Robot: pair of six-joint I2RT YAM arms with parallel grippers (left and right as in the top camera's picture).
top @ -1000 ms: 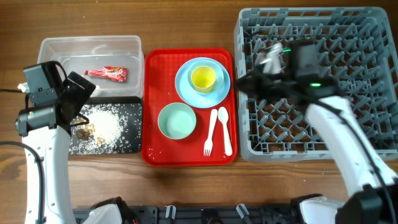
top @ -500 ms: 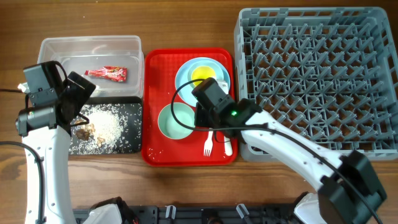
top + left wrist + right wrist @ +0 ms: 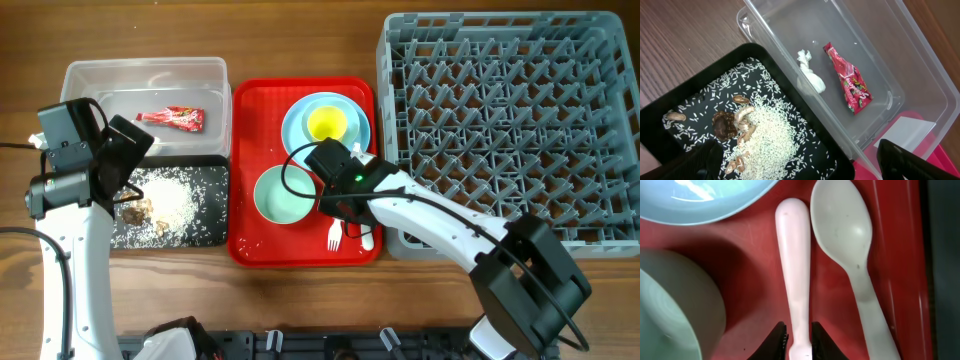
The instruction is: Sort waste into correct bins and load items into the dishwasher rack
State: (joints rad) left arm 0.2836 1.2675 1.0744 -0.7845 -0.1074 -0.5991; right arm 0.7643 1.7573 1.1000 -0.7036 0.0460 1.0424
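Observation:
My right gripper (image 3: 800, 342) is low over the red tray (image 3: 752, 275), slightly open, its jaws standing either side of the white fork (image 3: 792, 255) handle. The fork lies flat, with the white spoon (image 3: 845, 225) next to it. From overhead the gripper (image 3: 340, 205) hides most of both. The mint-green bowl (image 3: 280, 195) sits left of it. The yellow cup (image 3: 327, 123) stands in the light-blue bowl and plate (image 3: 300, 140). The grey rack (image 3: 510, 120) holds nothing. My left gripper (image 3: 800, 170) hangs wide open over the black tray (image 3: 700, 65) of rice (image 3: 765, 135).
The clear tub (image 3: 865, 30) holds the red wrapper (image 3: 850, 82) and a white crumpled scrap (image 3: 810, 75). Brown food bits (image 3: 725, 125) lie among the rice. The tub and black tray stand left of the red tray; the rack stands at its right.
My right arm swung from above the rack across to the red tray and came down over the fork, its jaws parting a little. The left arm has stayed put.

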